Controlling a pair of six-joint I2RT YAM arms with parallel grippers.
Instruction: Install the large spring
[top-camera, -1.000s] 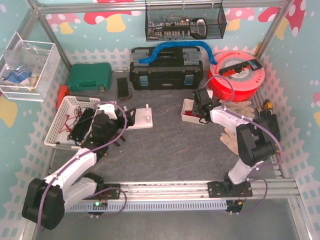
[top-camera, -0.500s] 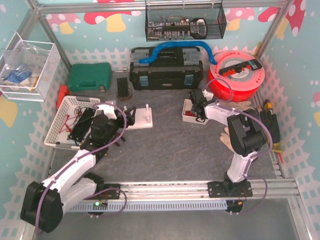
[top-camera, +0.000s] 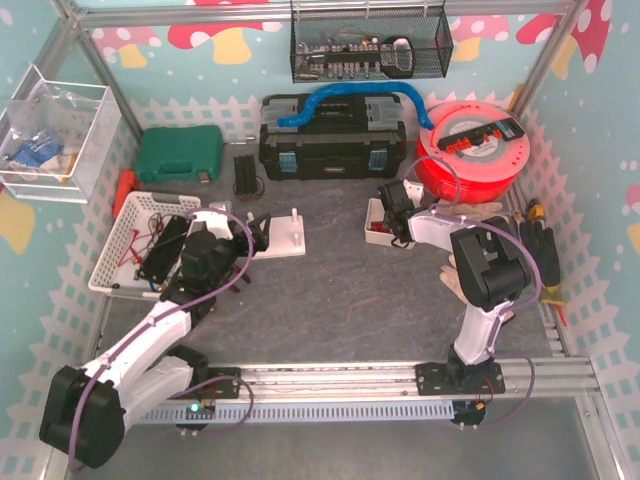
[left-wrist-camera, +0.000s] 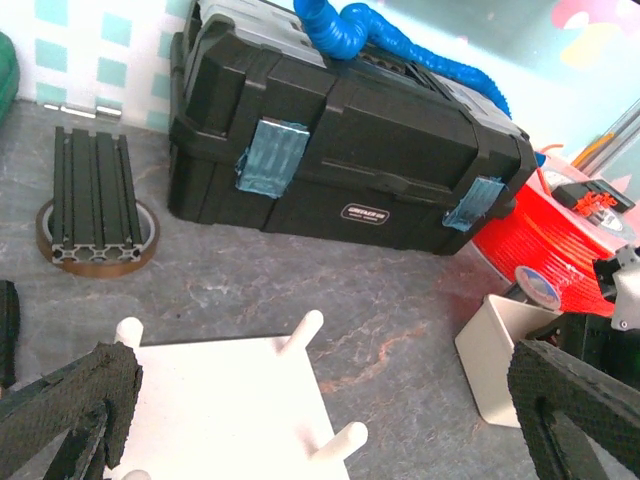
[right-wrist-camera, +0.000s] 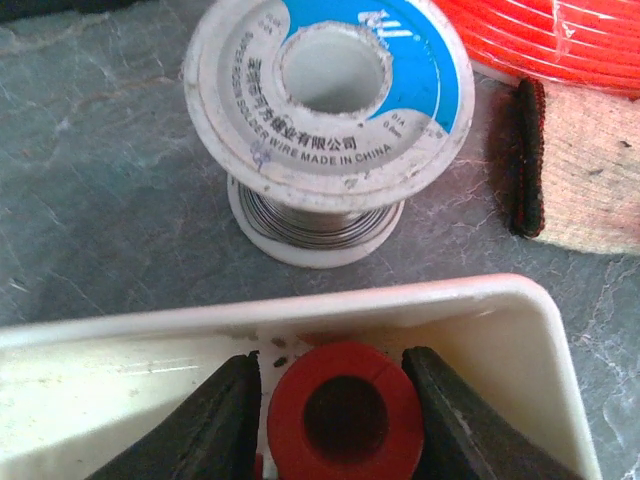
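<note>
The large spring (right-wrist-camera: 342, 410) is red and seen end-on as a thick ring, lying in the small white tray (right-wrist-camera: 300, 305) at the table's right middle (top-camera: 378, 222). My right gripper (right-wrist-camera: 335, 405) is down in that tray with its jaws astride the spring, a thin gap showing on the left side; it also shows in the top view (top-camera: 393, 215). The white base plate (top-camera: 283, 235) with upright pegs (left-wrist-camera: 300, 332) lies left of centre. My left gripper (left-wrist-camera: 330, 405) is wide open and empty, hovering at the plate's near edge (top-camera: 258, 236).
A solder spool (right-wrist-camera: 330, 90) stands just behind the tray, with a work glove (right-wrist-camera: 590, 170) and red filament reel (top-camera: 470, 150) to its right. A black toolbox (top-camera: 333, 135), black extrusion (left-wrist-camera: 95, 200), green case (top-camera: 180, 153) and white wire basket (top-camera: 140, 240) line the back and left.
My right gripper has moved slightly left at the white tray, and its forearm has shifted slightly left too. The left arm has hardly moved.
</note>
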